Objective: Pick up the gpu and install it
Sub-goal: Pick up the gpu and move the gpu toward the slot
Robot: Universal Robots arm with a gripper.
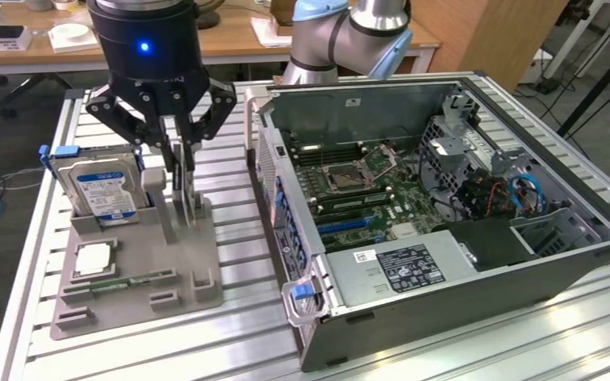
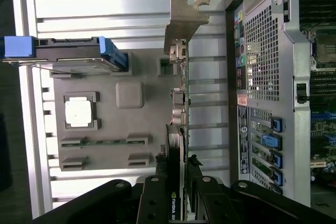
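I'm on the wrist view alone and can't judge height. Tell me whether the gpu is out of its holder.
Observer: No. In the exterior view the gpu stands upright between the posts of the grey holder, with the jaws closed on its upper edge.
Operator: Report the inside of the case.
Observer: The computer case lies with its open side up, and the motherboard is exposed, with blue slots near the rear wall.
Operator: Describe what stands next to the card.
Observer: A hard drive stands upright in the same holder, on the exterior view's left of the gpu, with its blue label facing the camera.
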